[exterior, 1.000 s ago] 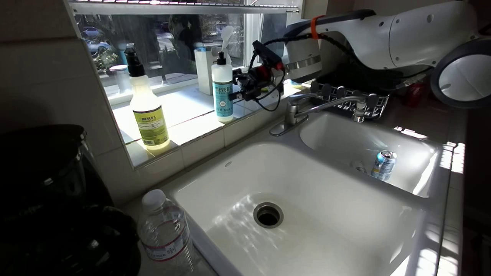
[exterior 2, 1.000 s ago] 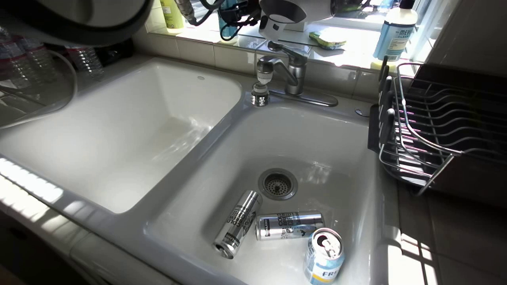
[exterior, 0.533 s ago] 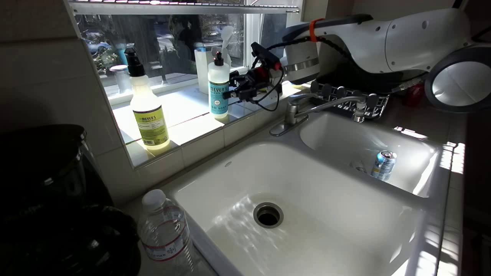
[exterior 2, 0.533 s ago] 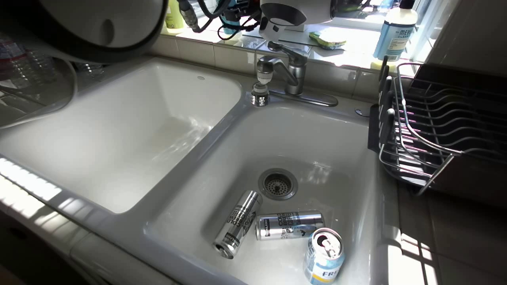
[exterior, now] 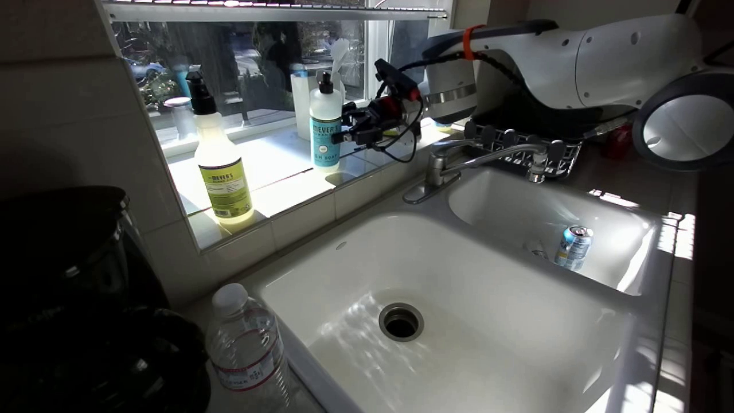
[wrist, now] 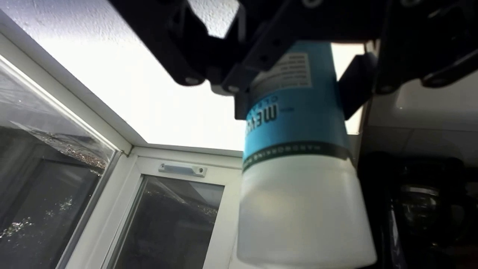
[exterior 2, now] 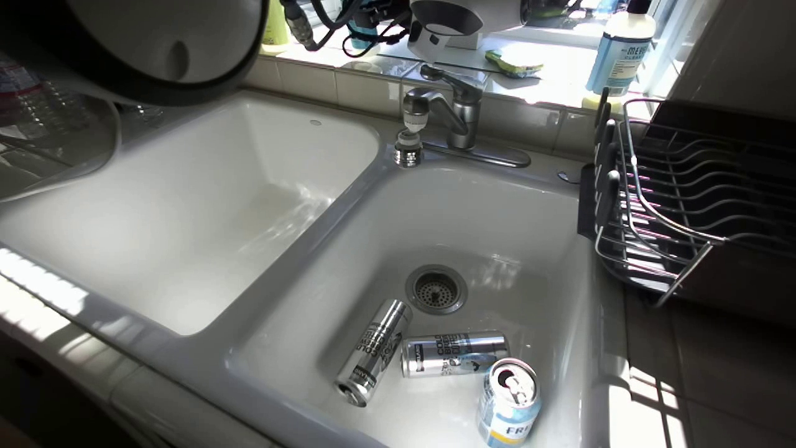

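A clear soap bottle (exterior: pixel 325 129) with a teal label and a black pump top is above the window sill (exterior: pixel 287 198). My gripper (exterior: pixel 340 123) is shut on it, coming in from the faucet side. In the wrist view the bottle (wrist: pixel 298 123) appears upside down, with a dark fingertip (wrist: pixel 356 89) pressed to either side of its label. Its base seems slightly raised, with a dark round shadow on the sill below. In an exterior view the teal bottle (exterior 2: pixel 364 34) is partly hidden by cables and the arm.
A yellow-green spray bottle (exterior: pixel 226 189) stands on the sill, left of the held one. The faucet (exterior: pixel 437 169) rises below the arm. A water bottle (exterior: pixel 246 355) stands beside the sink (exterior: pixel 459 367). A sponge (exterior 2: pixel 515 63), another blue-labelled bottle (exterior 2: pixel 619 59) and a dish rack (exterior 2: pixel 671 230) are farther along.
The jaws have come together on the teal-labelled bottle. Bottle and gripper have moved slightly up and to the left in an exterior view, and the shadow under the base has separated from it.
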Controlling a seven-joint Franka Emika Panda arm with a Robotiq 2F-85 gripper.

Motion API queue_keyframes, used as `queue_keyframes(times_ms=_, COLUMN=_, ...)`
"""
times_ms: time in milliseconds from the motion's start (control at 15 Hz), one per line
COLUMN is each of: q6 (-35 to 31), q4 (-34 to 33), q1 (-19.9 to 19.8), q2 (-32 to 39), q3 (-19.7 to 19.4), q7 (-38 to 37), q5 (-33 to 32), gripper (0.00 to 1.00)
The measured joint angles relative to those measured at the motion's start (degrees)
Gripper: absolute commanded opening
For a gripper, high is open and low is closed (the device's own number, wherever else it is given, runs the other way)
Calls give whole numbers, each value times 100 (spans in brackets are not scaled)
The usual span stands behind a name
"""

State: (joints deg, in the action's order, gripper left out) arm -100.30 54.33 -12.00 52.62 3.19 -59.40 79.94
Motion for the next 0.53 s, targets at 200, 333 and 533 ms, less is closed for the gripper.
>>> queue_keyframes(times_ms=200, q6=182, q4=-67, q1=38, q2=-17, q3=0, q7=2, q5=-64, gripper=32)
queue_keyframes(times_ms=333, q6=336, q4=-110, q1=84, q2=-29, q3=-1, q7=5, q5=-193, gripper=32)
queue_keyframes(times_ms=533, q6=549, q4=-164, q1=207, q2=-64, q3=-7, q7=52, q5=-559, gripper=32)
